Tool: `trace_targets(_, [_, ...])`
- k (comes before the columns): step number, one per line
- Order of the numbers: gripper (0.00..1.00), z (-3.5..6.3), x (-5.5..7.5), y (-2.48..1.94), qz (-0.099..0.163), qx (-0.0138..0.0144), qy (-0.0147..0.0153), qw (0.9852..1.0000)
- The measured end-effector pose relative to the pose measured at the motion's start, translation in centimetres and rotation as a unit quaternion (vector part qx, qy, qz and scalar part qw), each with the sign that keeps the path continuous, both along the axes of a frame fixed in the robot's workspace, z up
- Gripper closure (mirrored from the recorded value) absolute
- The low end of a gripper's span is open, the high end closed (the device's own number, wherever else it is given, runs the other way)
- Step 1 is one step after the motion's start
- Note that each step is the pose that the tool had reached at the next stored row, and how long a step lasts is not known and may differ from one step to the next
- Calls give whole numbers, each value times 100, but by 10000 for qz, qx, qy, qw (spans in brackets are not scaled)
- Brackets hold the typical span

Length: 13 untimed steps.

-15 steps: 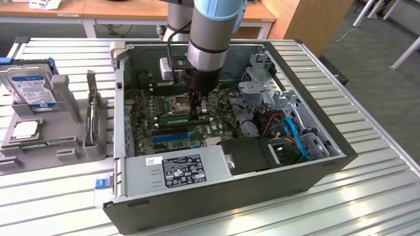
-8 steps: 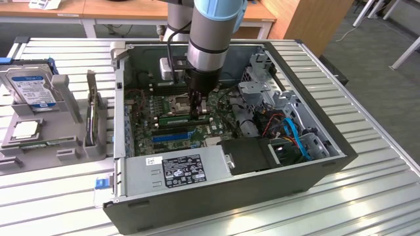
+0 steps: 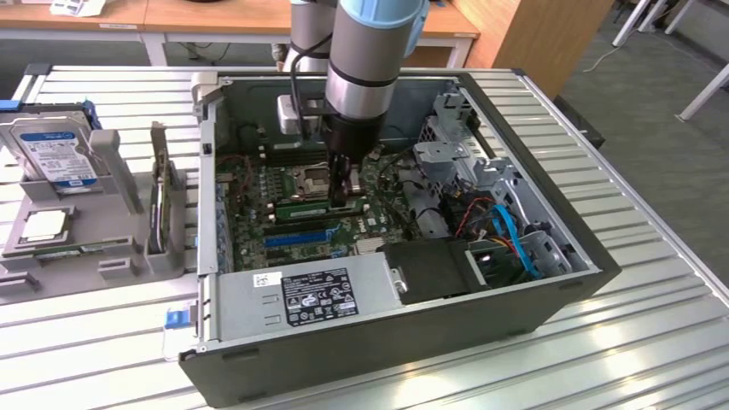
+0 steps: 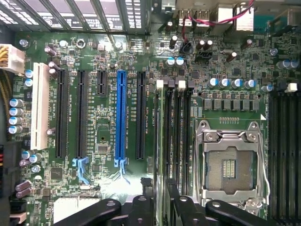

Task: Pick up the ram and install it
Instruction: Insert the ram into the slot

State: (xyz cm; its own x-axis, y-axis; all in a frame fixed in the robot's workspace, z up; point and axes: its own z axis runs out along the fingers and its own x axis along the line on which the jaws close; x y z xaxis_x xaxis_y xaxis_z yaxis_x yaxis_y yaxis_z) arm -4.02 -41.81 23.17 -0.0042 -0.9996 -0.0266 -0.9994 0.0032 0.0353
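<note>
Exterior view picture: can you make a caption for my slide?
Robot arm reaches into an open computer case, gripper over the green ram seated on the motherboard.
</note>
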Motion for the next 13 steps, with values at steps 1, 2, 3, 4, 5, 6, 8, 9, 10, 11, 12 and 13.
trace_targets(1, [75, 19, 0, 0, 0, 0, 0, 10000])
trace_targets(2, [75, 38, 0, 0, 0, -1, 0, 10000])
trace_targets(3, [75, 61, 0, 0, 0, -1, 0, 10000])
trace_targets(4, [75, 83, 0, 0, 0, -1, 0, 10000])
trace_targets(5, [75, 107, 0, 0, 0, -1, 0, 10000])
trace_targets(6, [75, 130, 0, 0, 0, -1, 0, 10000])
trace_targets(8, [75, 179, 0, 0, 0, 0, 0, 10000])
trace_targets(9, [75, 204, 0, 0, 0, 0, 0, 10000])
trace_targets(10, [75, 230, 0, 0, 0, 0, 0, 10000])
trace_targets(11, [75, 254, 0, 0, 0, -1, 0, 10000])
trace_targets(12, [75, 276, 0, 0, 0, -1, 0, 10000])
trace_targets(13, [75, 299, 1, 0, 0, -1, 0, 10000])
